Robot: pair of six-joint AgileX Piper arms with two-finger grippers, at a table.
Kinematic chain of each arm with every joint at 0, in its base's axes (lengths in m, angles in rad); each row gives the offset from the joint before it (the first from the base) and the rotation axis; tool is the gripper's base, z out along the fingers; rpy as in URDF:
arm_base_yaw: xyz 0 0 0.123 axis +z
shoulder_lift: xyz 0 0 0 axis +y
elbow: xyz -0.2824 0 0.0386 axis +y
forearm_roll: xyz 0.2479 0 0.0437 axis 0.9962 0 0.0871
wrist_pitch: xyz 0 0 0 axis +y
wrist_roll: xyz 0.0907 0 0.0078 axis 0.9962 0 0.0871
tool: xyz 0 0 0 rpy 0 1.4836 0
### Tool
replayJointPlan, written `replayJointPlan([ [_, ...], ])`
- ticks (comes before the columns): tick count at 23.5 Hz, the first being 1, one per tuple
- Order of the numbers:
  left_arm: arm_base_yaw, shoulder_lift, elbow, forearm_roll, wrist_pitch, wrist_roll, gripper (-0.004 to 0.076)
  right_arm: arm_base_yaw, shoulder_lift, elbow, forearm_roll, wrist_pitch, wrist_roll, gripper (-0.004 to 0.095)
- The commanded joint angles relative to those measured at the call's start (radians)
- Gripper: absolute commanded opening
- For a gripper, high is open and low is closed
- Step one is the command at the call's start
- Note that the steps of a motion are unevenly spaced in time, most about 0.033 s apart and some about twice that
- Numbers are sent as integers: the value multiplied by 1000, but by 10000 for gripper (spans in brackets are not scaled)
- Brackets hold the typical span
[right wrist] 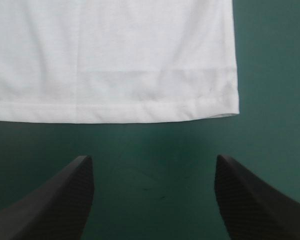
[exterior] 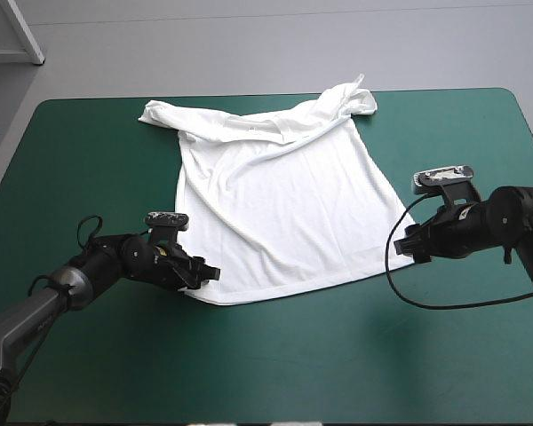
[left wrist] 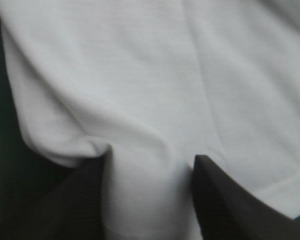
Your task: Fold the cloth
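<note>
The T-shirt (exterior: pixel 284 204) is laid open on the teal-green cover (exterior: pixel 89 177), toward the far half of the table, with its hem turned to the robot and its collar end near the far edge. The body is spread fairly flat, though long creases are seen across it; the far-right sleeve (exterior: pixel 351 99) is bunched and twisted, and the far-left sleeve (exterior: pixel 160 114) is curled under. No fold is seen in the body yet, so the task is judged to be at its beginning: spreading is largely done, while every fold is left to be made.

At the near-left hem corner the left gripper (exterior: pixel 211 273) is set low on the cloth. In its wrist view the black fingers (left wrist: pixel 225 200) are held apart with a raised ridge of white fabric between them; the ridge is possibly already being squeezed, but this is not settled by so blurred a view.

The right gripper (exterior: pixel 415 248) is placed just short of the near-right hem corner (right wrist: pixel 235 107); its fingers (right wrist: pixel 65 195) are spread wide over bare cover, nothing is held, and the hem (right wrist: pixel 115 112) lies ahead of them, untouched.

A hold on both corners is judged to be needed before the first fold.
</note>
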Motion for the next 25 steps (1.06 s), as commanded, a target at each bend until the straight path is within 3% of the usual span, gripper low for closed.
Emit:
replayJointPlan([
  [1, -3, 5, -10, -52, 2, -1, 186, -7, -29, -22, -51, -38, 45, 650],
  [4, -3, 5, -10, -52, 1, 36, 20, -7, -29, -22, -61, -46, 55, 650],
  [12, -3, -20, -55, -38, 32, 49, 19, -7, 1, -20, -88, -106, 84, 648],
  [19, -3, -188, -96, 137, 112, -50, 19, -7, 238, -20, -94, -175, 82, 648],
  [25, -3, -210, -96, 217, 197, -127, 19, -7, 398, -20, -74, -258, 80, 648],
])
